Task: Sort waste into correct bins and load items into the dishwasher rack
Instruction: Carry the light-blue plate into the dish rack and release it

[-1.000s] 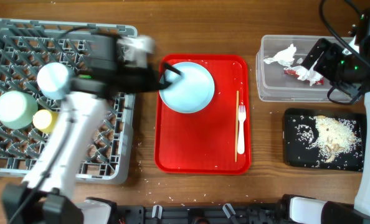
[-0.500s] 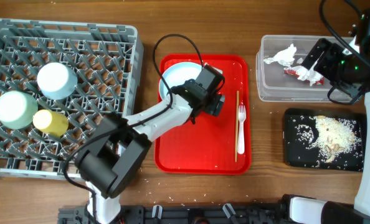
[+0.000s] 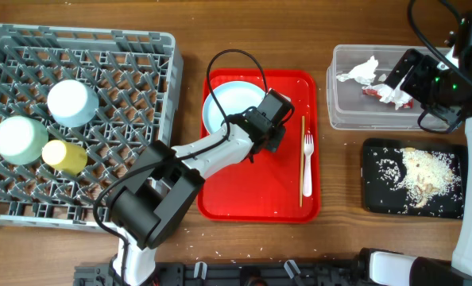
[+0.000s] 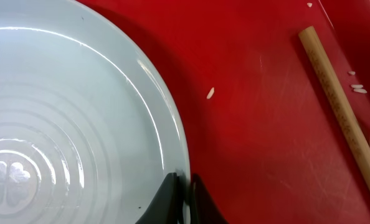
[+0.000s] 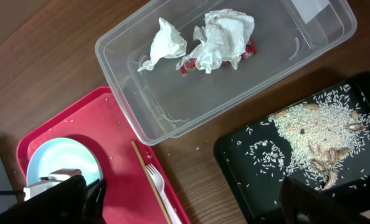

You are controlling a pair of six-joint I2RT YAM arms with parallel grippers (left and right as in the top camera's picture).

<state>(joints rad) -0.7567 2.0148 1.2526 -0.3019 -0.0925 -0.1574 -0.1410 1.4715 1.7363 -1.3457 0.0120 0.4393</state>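
Observation:
The pale blue plate (image 3: 230,107) (image 4: 79,124) lies at the back of the red serving tray (image 3: 256,187). My left gripper (image 3: 268,131) (image 4: 186,200) is shut on its right rim. The chopsticks (image 3: 303,155) (image 4: 337,106) and white fork (image 3: 307,167) lie at the tray's right. The grey rack (image 3: 133,87) holds a white bowl (image 3: 71,103), a mint bowl (image 3: 18,139) and a yellow cup (image 3: 61,156). My right gripper (image 3: 400,78) (image 5: 188,194) hangs open and empty over the clear tub (image 3: 347,107) (image 5: 278,59), which holds tissues (image 5: 222,31) and the red wrapper (image 5: 248,50).
The black tray (image 3: 375,163) (image 5: 247,168) in front of the tub carries a heap of rice scraps (image 3: 423,173) (image 5: 316,118). Loose grains dot the red tray and the wooden table near its front edge. The left arm's cable loops above the plate.
The left arm swung from the rack side to the plate's right rim, and its jaws closed on that rim. The right arm has not moved.

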